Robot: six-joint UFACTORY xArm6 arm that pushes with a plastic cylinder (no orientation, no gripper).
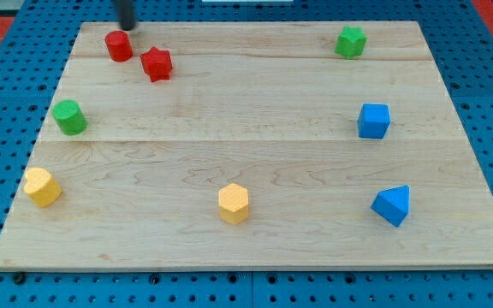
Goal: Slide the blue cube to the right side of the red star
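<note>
The blue cube (373,121) sits on the wooden board (255,154) at the view's right, about mid-height. The red star (156,64) lies at the view's upper left, far to the left of the cube. A red cylinder (118,45) stands just left of and slightly above the star. My tip (127,26) is at the view's top left, just above the red cylinder and up-left of the star, far from the blue cube.
A green star-shaped block (350,41) is at the upper right. A blue triangular block (392,205) is at the lower right. A yellow hexagonal block (234,204) is at the bottom centre, another yellow block (41,186) at lower left, a green cylinder (69,117) at left.
</note>
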